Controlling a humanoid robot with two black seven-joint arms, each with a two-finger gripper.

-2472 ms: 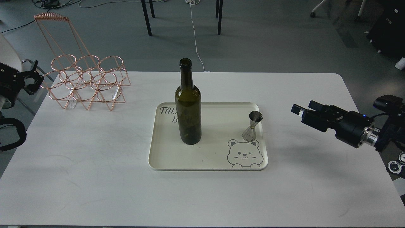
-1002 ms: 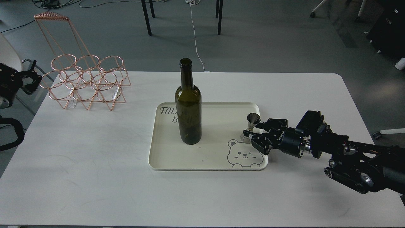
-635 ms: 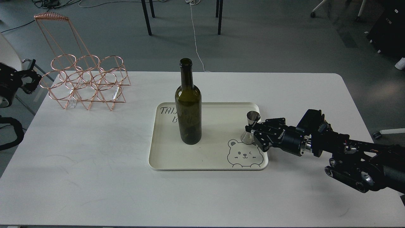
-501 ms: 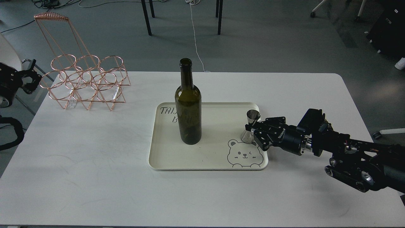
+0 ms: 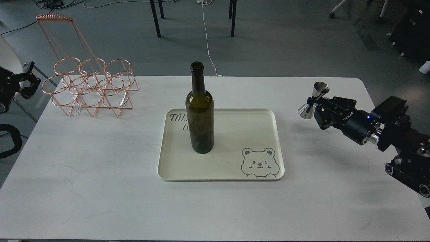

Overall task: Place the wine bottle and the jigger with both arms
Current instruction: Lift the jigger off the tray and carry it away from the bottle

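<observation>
Two arms show at the edges of the head view, and only the right one carries anything. At the far left edge the left hand point(image 5: 28, 80) sits off the white counter point(image 5: 100, 188), well apart from everything on it; it is small and dark, and its fingers are spread wide open. Just to its right, on the counter's far left corner, stands a copper wire rack point(image 5: 90, 87) with round rings and a tall handle. Near the middle lies a cream tray point(image 5: 265, 116) printed with a bear face, and the wine bottle point(image 5: 200, 111) stands upright on the tray's left half, well apart from both hands. To the right, above the counter and clear of the tray, the right hand point(image 5: 314, 101) is closed on the waist of the jigger point(image 5: 313, 100). The jigger is tilted, its open upper cone leaning up and to the right, its lower cone pointing down and left, with the fingers point(image 5: 322, 102) meeting it from the right side. The jigger's shadow falls on the bare counter below it.
</observation>
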